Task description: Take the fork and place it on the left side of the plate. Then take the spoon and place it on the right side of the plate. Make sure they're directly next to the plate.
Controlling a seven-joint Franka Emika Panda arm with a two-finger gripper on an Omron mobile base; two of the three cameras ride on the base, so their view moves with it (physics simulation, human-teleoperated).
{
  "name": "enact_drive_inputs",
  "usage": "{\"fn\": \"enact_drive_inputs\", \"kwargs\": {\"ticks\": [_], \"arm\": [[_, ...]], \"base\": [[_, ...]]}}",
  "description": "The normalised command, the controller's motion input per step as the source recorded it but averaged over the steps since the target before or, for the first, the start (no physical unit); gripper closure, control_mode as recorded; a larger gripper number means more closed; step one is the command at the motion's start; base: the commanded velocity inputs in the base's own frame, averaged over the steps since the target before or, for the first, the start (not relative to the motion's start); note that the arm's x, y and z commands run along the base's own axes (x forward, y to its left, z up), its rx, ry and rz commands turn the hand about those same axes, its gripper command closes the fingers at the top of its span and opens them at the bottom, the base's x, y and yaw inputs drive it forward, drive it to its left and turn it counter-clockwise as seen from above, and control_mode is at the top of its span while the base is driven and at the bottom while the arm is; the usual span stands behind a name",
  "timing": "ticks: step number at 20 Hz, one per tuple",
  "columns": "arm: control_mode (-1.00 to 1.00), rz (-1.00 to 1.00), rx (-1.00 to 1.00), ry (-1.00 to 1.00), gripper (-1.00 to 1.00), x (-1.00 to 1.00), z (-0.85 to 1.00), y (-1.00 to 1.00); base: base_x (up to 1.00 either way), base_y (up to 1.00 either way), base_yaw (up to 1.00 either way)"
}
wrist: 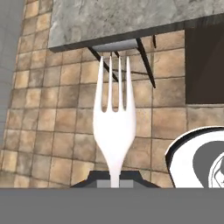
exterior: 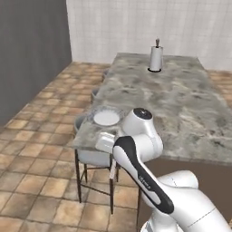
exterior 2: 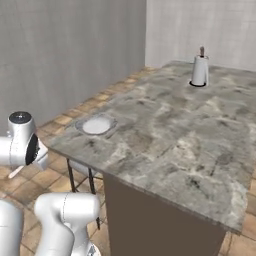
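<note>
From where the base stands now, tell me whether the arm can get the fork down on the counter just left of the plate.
Probably yes. The fork is clamped in the jaws, out over the floor beside the counter. The plate sits at the near corner, close to the arm, nothing between them, though bare counter left of it is narrow.

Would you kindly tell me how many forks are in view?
1: the fork, held in the claw over the tiled floor beside the counter. Others may be hidden.

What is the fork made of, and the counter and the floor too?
The fork looks like smooth white plastic, or maybe pale metal: plain, with a soft shine. The counter looks like polished stone, grey with mottled cloudy veins. The floor looks like brown clay tiles, with dark lines between the squares.
</note>
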Motion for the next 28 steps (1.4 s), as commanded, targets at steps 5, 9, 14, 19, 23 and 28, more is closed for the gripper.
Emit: {"fn": "enact_drive_inputs", "kwargs": {"ticks": [5, 9, 14, 19, 23, 28], "arm": [[1.0, 0.0, 0.0, 0.0, 1.0, 0.0, 0.0, 0.0], [1.0, 0.0, 0.0, 0.0, 1.0, 0.0, 0.0, 0.0], [1.0, 0.0, 0.0, 0.0, 1.0, 0.0, 0.0, 0.0], [1.0, 0.0, 0.0, 0.0, 1.0, 0.0, 0.0, 0.0], [1.0, 0.0, 0.0, 0.0, 1.0, 0.0, 0.0, 0.0], [1.0, 0.0, 0.0, 0.0, 1.0, 0.0, 0.0, 0.0]], "base": [[0.6, 1.0, -0.49], [0.44, 1.0, -0.55], [0.31, 1.0, -0.6], [0.26, 1.0, -0.62], [0.03, 0.99, -0.62], [0.15, 0.96, -0.59]]}}
